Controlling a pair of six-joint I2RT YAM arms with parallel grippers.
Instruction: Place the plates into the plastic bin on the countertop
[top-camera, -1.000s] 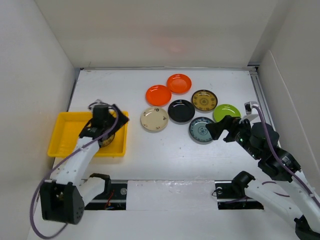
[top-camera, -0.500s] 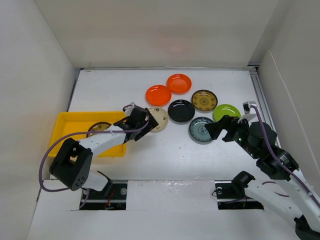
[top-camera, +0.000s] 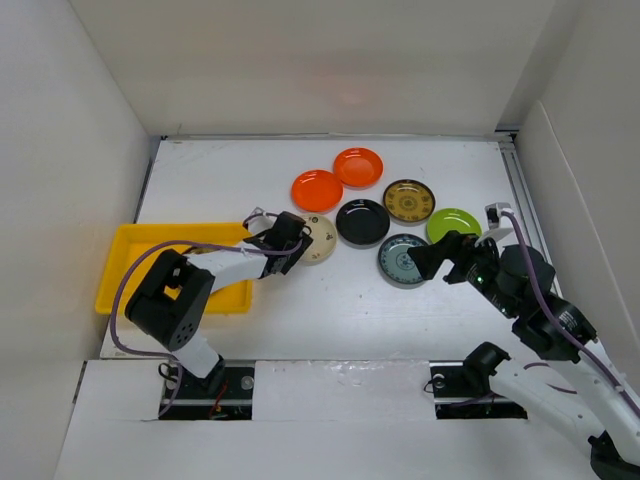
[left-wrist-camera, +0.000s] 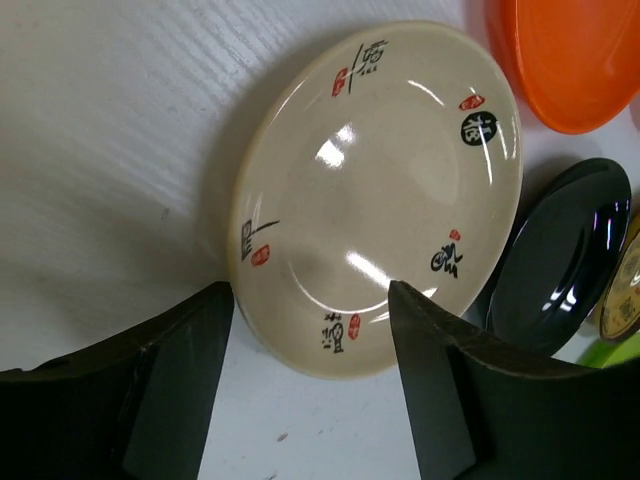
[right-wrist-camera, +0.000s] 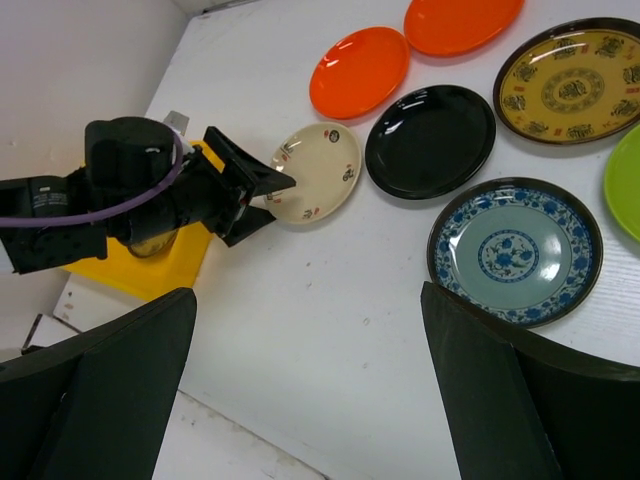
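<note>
The cream plate (top-camera: 320, 238) lies on the white countertop (top-camera: 330, 300). My left gripper (top-camera: 291, 244) is open. In the left wrist view its jaws (left-wrist-camera: 312, 390) stand either side of the cream plate's (left-wrist-camera: 380, 190) near rim. The yellow plastic bin (top-camera: 125, 262) sits at the left, and a dark gold-patterned plate in it is mostly hidden under my left arm. Two orange plates (top-camera: 317, 190) (top-camera: 358, 167), a black one (top-camera: 362, 222), a gold-patterned one (top-camera: 408, 200), a lime green one (top-camera: 453, 225) and a blue patterned one (top-camera: 402, 260) lie in a cluster. My right gripper (top-camera: 436, 258) is open and empty beside the blue plate (right-wrist-camera: 515, 250).
White walls enclose the countertop on the left, back and right. The left arm stretches from the bin's near side across to the cream plate. A metal rail (top-camera: 515, 190) runs along the right edge.
My left gripper has left the dark gold-patterned plate in the bin and swung right to the cream plate. The right arm has barely moved.
</note>
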